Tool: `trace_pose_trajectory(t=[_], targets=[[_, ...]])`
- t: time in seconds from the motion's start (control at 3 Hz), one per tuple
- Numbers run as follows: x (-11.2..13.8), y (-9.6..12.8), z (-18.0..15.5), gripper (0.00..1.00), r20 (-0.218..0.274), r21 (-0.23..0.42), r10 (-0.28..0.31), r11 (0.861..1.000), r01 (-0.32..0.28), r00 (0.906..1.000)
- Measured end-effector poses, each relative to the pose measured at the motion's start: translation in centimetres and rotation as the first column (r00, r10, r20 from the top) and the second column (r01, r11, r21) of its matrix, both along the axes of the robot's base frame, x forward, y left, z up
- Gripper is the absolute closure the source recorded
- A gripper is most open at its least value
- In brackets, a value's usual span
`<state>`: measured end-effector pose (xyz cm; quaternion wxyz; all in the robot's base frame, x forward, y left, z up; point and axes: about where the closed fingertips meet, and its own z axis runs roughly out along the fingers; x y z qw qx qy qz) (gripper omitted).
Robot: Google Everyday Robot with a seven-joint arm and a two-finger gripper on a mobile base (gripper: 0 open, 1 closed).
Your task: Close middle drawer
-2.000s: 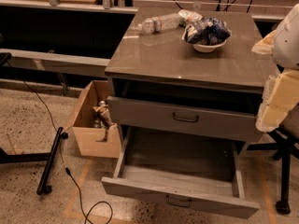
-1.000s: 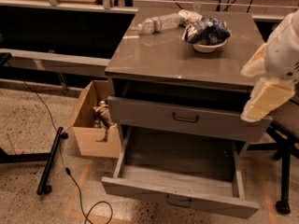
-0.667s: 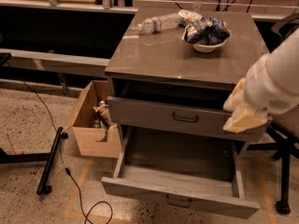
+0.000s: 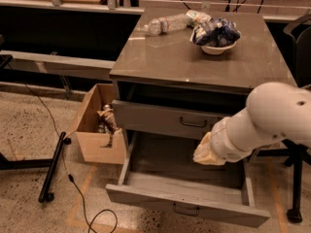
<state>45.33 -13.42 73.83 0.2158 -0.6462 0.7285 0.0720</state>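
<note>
My gripper [image 4: 208,153], the tan tip of my white arm [image 4: 272,115], hangs above the open tray of the wide grey metal middle drawer [image 4: 184,205], whose front stands far out below it. It is shut; my arm hides the drawer's right rear corner.

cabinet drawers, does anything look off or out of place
The middle drawer is pulled far out, and the top drawer above it sits slightly ajar. A bottle lies on its side on the cabinet top. The gripper hangs over the open drawer.
</note>
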Motion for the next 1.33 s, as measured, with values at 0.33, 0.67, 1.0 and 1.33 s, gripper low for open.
trace_pose_trajectory(t=[0.33, 0.67, 1.0, 1.33], targets=[[2.0, 0.7, -0.6, 1.0, 0.063, 0.03, -0.024, 0.999, 0.023, 0.9977], [1.7, 1.0, -1.6, 1.0, 0.052, 0.065, -0.046, 0.997, 0.042, 0.9976], [0.2, 2.5, -6.7, 1.0, 0.002, 0.161, -0.061, 0.985, 0.06, 0.9981], [-0.2, 3.6, -11.1, 1.0, 0.005, 0.263, -0.08, 0.962, 0.075, 0.9968]])
